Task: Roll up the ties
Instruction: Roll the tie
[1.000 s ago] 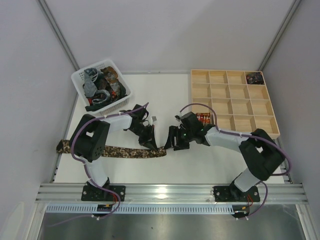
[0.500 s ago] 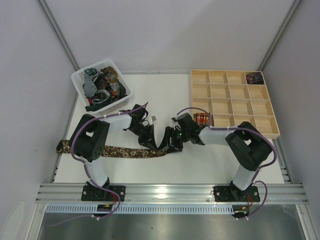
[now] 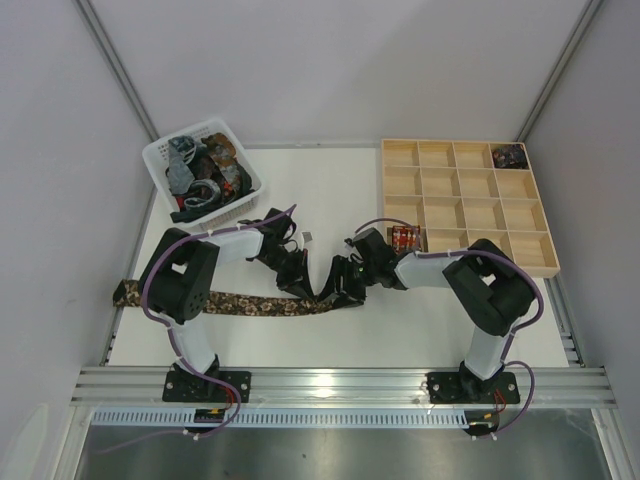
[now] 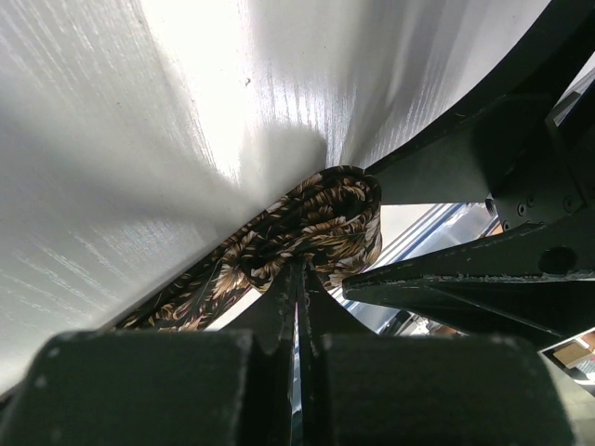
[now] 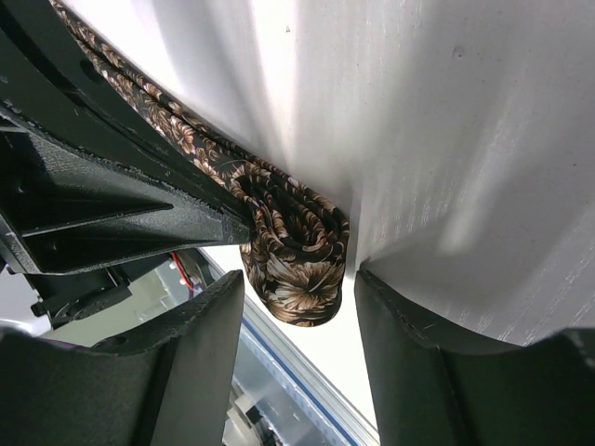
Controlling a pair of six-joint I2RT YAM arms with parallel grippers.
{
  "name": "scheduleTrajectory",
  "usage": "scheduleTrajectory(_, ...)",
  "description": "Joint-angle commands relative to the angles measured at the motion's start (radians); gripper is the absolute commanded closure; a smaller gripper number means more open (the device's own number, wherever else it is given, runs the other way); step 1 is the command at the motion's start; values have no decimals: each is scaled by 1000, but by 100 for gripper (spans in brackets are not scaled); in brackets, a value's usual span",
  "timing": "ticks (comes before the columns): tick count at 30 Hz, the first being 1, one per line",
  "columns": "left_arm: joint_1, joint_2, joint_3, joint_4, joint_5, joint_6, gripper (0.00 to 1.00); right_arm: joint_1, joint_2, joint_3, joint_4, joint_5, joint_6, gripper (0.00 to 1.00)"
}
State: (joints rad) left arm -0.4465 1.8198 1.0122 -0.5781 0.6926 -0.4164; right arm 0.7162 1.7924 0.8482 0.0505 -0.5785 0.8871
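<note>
Both tool tips look small from above, so we go by the wrist views. The left tool (image 4: 299,274) is clamped on the brown flowered tie (image 3: 250,303) beside its rolled end, and the right tool (image 5: 299,288) stands open around that roll. The tie lies across the near white table (image 3: 400,325), reaching its left edge. Grey walls surround it.

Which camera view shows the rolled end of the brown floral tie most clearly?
The right wrist view: the rolled end sits between the right fingers, its layers visible. The left wrist view shows it partly, behind the shut left fingers. The top view shows only the flat length, not the roll.
</note>
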Motion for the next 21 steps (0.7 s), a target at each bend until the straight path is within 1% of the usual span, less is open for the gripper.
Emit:
scheduleTrajectory(1, 11, -1, 9, 20, 13, 30, 100, -3, 33, 20, -3, 5, -5, 43)
scheduleTrajectory(9, 12, 4, 12, 15, 15, 36, 100, -9, 62, 35, -20, 11, -17, 44)
scheduleTrajectory(11, 12, 3, 12, 17, 13, 36, 100, -11, 67, 35, -11, 6, -16, 48)
scheduleTrajectory(13, 12, 4, 11, 15, 13, 37, 99, -11, 74, 38, -9, 3, -17, 50)
scheduleTrajectory(16, 14, 1, 12, 17, 13, 36, 99, -9, 82, 37, -3, -3, -16, 55)
scheduleTrajectory(17, 14, -1, 12, 17, 13, 36, 100, -9, 87, 34, -1, -9, -13, 62)
scheduleTrajectory(18, 14, -2, 12, 18, 16, 36, 99, -11, 87, 32, 0, -9, -13, 65)
scheduleTrajectory(19, 14, -4, 12, 20, 15, 36, 100, -11, 88, 31, 8, -11, -8, 68)
scheduleTrajectory(21, 15, -7, 11, 26, 18, 31, 99, -11, 88, 34, 5, -12, -5, 71)
